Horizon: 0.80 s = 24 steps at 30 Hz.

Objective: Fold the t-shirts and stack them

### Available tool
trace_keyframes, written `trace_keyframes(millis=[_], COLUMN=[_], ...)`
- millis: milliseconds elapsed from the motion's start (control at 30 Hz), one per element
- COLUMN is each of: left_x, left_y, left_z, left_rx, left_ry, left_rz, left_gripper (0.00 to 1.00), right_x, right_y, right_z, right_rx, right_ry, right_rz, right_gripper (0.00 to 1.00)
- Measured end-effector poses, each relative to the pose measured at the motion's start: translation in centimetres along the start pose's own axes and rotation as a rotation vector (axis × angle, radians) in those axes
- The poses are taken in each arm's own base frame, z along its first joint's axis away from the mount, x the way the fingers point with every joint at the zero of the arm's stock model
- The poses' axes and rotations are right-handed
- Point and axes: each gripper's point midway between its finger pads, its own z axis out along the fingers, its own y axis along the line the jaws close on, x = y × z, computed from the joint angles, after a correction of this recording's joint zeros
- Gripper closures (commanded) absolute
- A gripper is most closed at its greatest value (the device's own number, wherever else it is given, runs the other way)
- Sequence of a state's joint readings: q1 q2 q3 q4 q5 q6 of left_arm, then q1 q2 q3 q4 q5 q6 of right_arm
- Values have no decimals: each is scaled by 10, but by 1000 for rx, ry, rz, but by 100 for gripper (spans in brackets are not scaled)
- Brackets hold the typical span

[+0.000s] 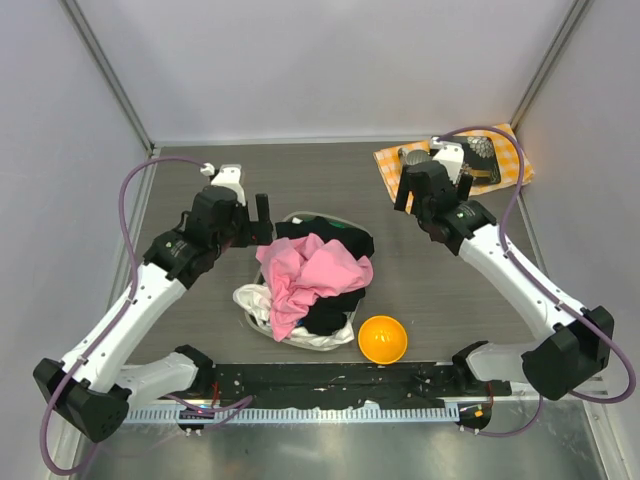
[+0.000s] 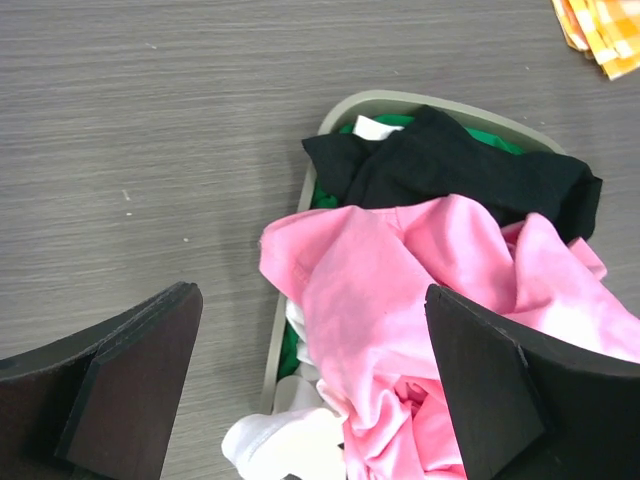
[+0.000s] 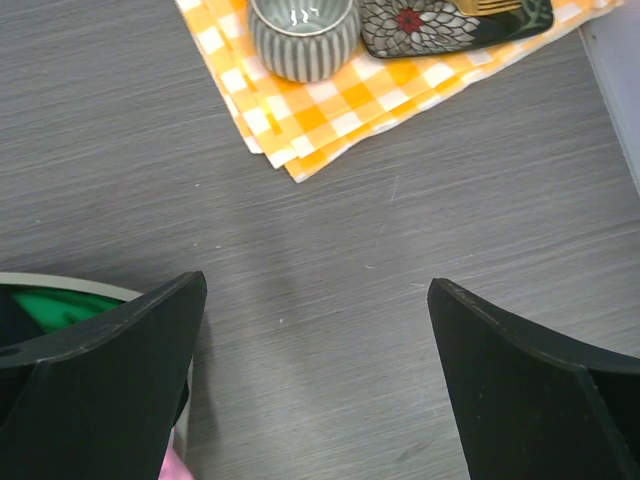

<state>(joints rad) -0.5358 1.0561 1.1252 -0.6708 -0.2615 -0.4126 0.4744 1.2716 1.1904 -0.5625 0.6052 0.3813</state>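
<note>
A heap of crumpled t-shirts fills a grey-rimmed basket (image 2: 400, 98) at the table's middle. The pink t-shirt (image 1: 315, 275) lies on top, a black one (image 1: 338, 240) behind it and a white one (image 1: 260, 300) hangs over the near-left rim. From the left wrist I see the pink t-shirt (image 2: 400, 300), the black one (image 2: 450, 165) and the white one (image 2: 285, 445). My left gripper (image 1: 250, 222) hovers open at the heap's left edge, its jaws (image 2: 310, 300) wide above the pink cloth and empty. My right gripper (image 1: 432, 195) hangs open over bare table right of the basket, with nothing between its fingers (image 3: 316, 282).
An orange bowl (image 1: 382, 338) sits near the front edge, right of the basket. At the back right lies an orange-and-yellow checked cloth (image 1: 515, 150) carrying a ribbed grey cup (image 3: 303, 35) and a flowered dark dish (image 3: 450, 22). Walls and frame posts enclose the table.
</note>
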Motion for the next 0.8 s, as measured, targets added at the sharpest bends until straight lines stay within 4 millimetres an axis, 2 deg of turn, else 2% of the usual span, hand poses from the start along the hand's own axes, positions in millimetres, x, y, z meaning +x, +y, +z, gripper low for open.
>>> trace_keyframes(millis=[100,200,333,467,533,600,667,733,800], left_x=[6,20,58,95,101,99,86,76,63], left_y=[-7,-10,-6,-10,-25,-50,-75,-110,-135], left_z=[4,18,39,51,48,40,29,9,-8], left_rx=[30,26,-5,-4,37,95,142,225,282], left_ry=[31,90,199,285,292,270,222,177,133], left_rz=[-3,-7,-20,-29,-8,23,54,98,100], left_gripper=[1,3,8,8,9,8,9,9,10], right_x=[3,6,7,11,17,23,29,33,35], right_y=[-4,-3,1,6,7,7,7,7,8], right_z=[3,3,1,0,1,2,3,4,4], right_rx=[36,28,-1,-31,-39,-44,-48,-49,-54], right_ry=[10,19,27,37,48,63,76,84,91], right_rz=[-3,-5,1,10,6,-1,-8,-12,-15], right_gripper=[0,0,0,0,0,0,0,0,0])
